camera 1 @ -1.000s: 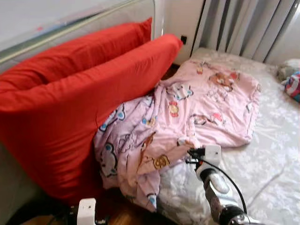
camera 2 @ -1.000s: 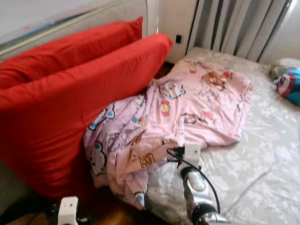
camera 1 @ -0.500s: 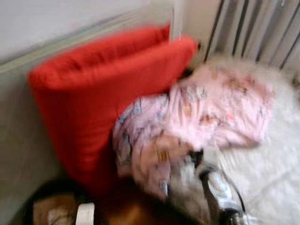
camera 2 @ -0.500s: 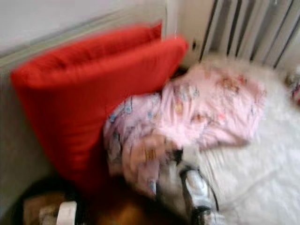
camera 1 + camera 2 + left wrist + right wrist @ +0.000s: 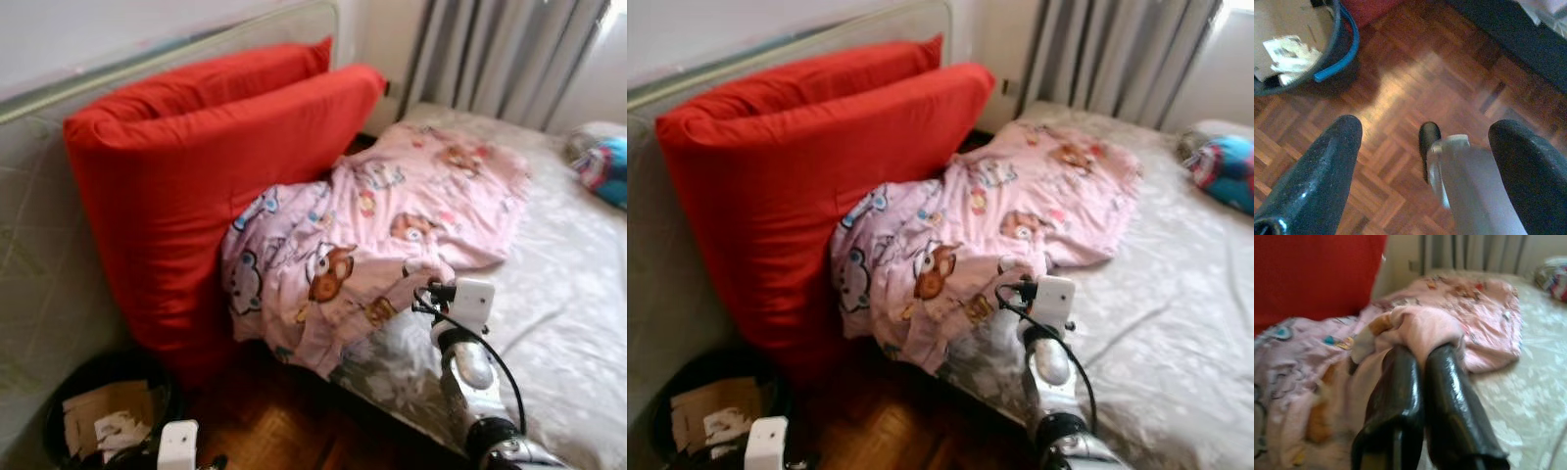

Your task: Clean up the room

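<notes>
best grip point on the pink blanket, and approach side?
The bunched corner nearest the robot, where the right gripper is already shut on a fold. The pink blanket lies crumpled on the bed, its left side against the red pillows, so approaching from the bed's near edge probably suits best: raised folds there offer something to pinch.

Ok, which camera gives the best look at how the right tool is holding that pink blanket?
The right wrist view: the right tool is shut on a bunched fold of the pink blanket, seen close up. The eye views show the blanket spread over the bed, the arm hiding the pinch.
</notes>
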### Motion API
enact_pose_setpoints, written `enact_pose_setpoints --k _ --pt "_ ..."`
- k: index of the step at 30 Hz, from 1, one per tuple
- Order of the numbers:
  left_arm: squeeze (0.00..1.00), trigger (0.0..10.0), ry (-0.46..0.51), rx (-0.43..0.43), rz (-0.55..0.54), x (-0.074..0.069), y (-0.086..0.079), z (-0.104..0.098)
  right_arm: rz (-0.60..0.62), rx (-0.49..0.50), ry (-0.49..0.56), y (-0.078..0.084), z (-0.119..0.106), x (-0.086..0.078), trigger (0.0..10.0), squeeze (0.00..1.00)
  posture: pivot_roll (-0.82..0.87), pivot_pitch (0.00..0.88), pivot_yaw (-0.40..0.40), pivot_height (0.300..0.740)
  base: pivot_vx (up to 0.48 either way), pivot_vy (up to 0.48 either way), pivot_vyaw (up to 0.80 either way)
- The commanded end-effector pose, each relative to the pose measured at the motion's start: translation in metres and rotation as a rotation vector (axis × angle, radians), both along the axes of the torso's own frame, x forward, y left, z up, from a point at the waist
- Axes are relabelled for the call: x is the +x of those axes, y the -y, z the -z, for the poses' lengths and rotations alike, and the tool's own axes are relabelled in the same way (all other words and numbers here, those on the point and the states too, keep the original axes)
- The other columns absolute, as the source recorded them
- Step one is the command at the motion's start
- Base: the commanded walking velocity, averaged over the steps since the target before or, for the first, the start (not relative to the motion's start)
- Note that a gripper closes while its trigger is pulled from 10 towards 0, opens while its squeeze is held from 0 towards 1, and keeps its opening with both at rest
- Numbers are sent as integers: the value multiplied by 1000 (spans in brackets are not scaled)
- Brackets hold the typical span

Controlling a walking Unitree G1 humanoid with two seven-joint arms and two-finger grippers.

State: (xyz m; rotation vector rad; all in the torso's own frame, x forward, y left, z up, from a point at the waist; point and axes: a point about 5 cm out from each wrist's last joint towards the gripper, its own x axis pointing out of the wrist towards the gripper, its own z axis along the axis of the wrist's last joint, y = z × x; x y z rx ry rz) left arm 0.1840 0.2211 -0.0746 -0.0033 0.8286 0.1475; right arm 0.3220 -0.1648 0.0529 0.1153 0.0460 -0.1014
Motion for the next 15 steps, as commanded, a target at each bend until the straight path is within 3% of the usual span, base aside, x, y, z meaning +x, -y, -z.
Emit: enact_pose_setpoints --k 1,15 --pt "0 10000 -20 -7 7 -5 4 4 29 -18 22 4 -4 0 10000 0 22 40 -29 740 -262 0 0" --pt "0 10000 -19 -12 12 -5 4 3 39 -43 -4 -5 0 -3 10000 0 21 48 -30 740 -263 0 0"
